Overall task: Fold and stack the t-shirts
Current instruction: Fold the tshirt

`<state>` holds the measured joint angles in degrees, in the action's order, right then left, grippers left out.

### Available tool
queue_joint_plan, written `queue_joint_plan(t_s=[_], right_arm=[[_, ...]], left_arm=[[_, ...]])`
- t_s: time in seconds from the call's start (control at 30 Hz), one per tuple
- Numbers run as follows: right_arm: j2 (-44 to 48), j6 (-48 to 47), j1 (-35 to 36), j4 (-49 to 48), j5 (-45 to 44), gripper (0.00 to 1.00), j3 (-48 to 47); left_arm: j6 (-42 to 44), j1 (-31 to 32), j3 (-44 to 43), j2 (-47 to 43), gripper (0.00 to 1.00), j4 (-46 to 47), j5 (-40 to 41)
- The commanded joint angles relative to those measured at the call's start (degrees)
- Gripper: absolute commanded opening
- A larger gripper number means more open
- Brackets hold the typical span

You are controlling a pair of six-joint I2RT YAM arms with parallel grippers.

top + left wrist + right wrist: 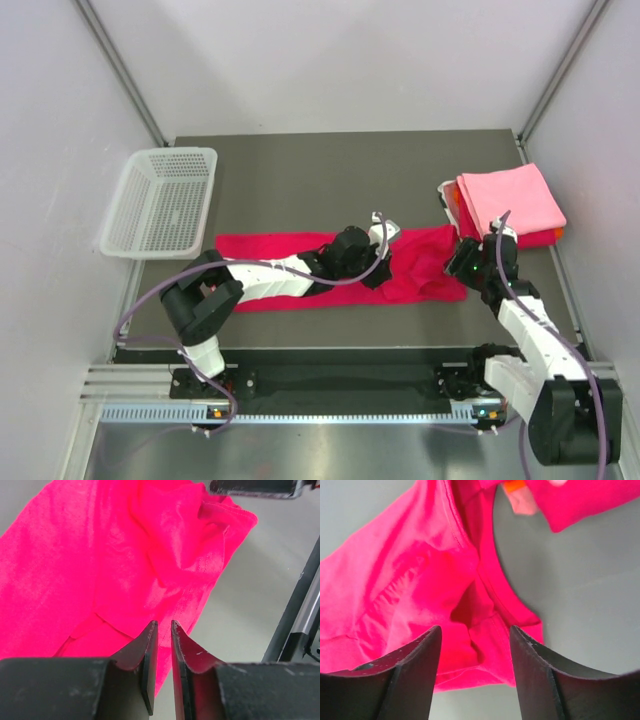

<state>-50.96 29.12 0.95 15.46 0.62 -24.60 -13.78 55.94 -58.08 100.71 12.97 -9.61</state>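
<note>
Crimson-magenta cloth t-shirt (260, 248) lies stretched left to right across dark worktop (330, 180)
Above it, left claw (164, 625) barely parted, right claw (475, 630) wide apart, both gripping nothing.

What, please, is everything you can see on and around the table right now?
laid-out t-shirt: one, crimson-magenta, table's middle.
folded t-shirts: a stack of at least three, pink atop red and orange, far right.
plastic basket: one, white, far left.
table: one, dark grey.
left gripper: one, black, narrowly open over the laid-out t-shirt.
right gripper: one, black, open over its right end.
</note>
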Motion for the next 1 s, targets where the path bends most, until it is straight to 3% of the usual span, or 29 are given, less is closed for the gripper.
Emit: queue_joint_plan(t_s=[0.0,0.27,0.67,0.87,0.97], right_arm=[[-4.7,-0.8,-0.5,-0.8,2.5,0.55,-3.9],[-7.2,0.5,-0.5,-3.1,4.4,0.47,-1.7],[-11.2,4.8,-0.5,-6.8,9.8,0.43,0.7],[-11.6,5.4,-0.5,-6.9,11.7,0.36,1.0],[-10.9,5.6,-0.5,-6.1,12.7,0.25,1.0]], left_arm=[[-1.7,-0.2,0.1,-3.0,0.21,2.5,1.2],[-6.5,-0.4,5.2,-5.7,0.46,5.3,3.4],[-16.7,-0.5,4.0,-1.6,0.48,6.5,3.5],[-17.5,-0.5,2.9,-1.1,0.48,4.1,4.9],[-18.5,-1.4,3.3,-1.6,0.47,3.4,4.6]])
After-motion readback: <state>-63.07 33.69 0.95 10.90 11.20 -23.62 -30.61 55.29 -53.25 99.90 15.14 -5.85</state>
